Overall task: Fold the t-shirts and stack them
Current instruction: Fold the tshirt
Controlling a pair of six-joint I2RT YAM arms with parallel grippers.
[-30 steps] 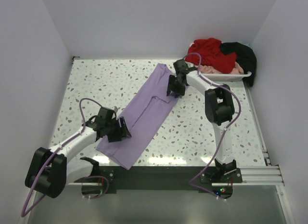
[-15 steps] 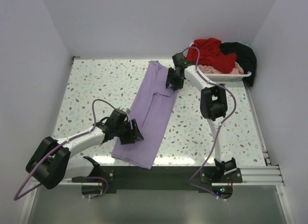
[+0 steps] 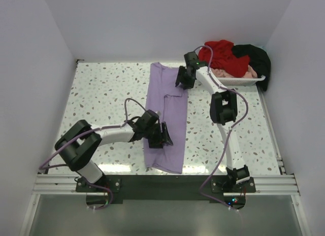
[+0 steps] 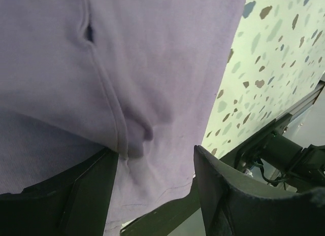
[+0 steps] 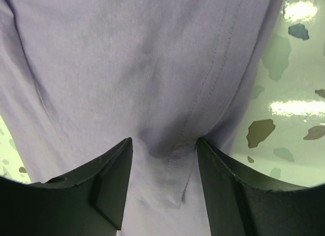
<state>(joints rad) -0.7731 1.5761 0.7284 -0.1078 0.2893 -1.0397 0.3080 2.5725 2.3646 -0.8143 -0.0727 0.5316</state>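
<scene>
Nearest, the left gripper (image 4: 152,154) presses, part open, on a bunched fold of the lavender t-shirt (image 3: 165,114), seen closely only by its wrist camera; the overhead view alone shows the shirt lying as a long strip on the speckled counter (image 3: 101,89); at the far end the right gripper (image 5: 163,144) stands open over a stitched edge; beyond, a white tray (image 3: 238,82) holds the red t-shirt (image 3: 219,52), black t-shirt (image 3: 256,58) and pale pink t-shirt (image 3: 228,72).
</scene>
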